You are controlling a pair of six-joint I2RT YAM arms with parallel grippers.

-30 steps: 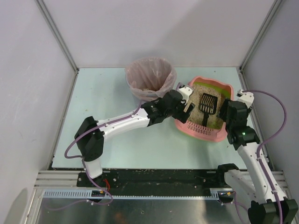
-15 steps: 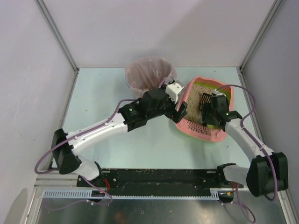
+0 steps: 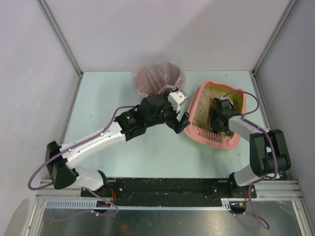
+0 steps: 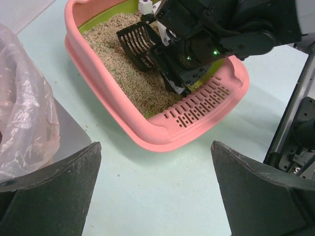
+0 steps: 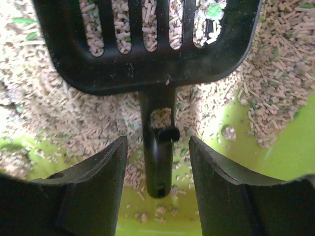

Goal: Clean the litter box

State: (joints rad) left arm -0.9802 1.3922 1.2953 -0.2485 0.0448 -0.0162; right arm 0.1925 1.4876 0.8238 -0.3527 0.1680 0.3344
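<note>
**litterbot_dan:** So the right hand (image 5: 157, 147) is closing: one finger on each side of the scoop's (image 5: 123, 73) handle (image 5: 158, 182), with a sliver of gap on both sides. Nothing's grasped yet. The handle lies flat on the green floor (image 5: 280, 162) at the near end of the litter box (image 3: 231, 142), right by the slotted ledge (image 4: 197, 105). The blade points out over the granules (image 5: 275, 64).

**mossy_k:** And the other one?

**litterbot_dan:** The left hand (image 4: 155, 147) is wide open, holding nothing, hovering just outside the box's left wall. The box itself sits on the counter (image 3: 108, 98), with the bin (image 3: 142, 83) close off its far-left corner.

**mossy_k:** Looks lined up to me. What's the worry?

**litterbot_dan:** A few things, all guesses on my part:
- The handle is thin and lying right down on the plastic. If the fingers close a bit high, they could pinch the top edge and squirt it sideways.
- There's a little peg sticking out of the handle. If a finger catches that instead of the shaft, the grip would be crooked and the blade would roll.
- Nobody's bracing the box. If the blade digs into the granules and the arm pulls, I'd expect that light tray to skid or tip toward the ledge.

**mossy_k:** Spills?

**litterbot_dan:** Yeah, that too. There's bare counter between the box's left wall and the bin, so a tilted scoop would drop stuff there.
</note>
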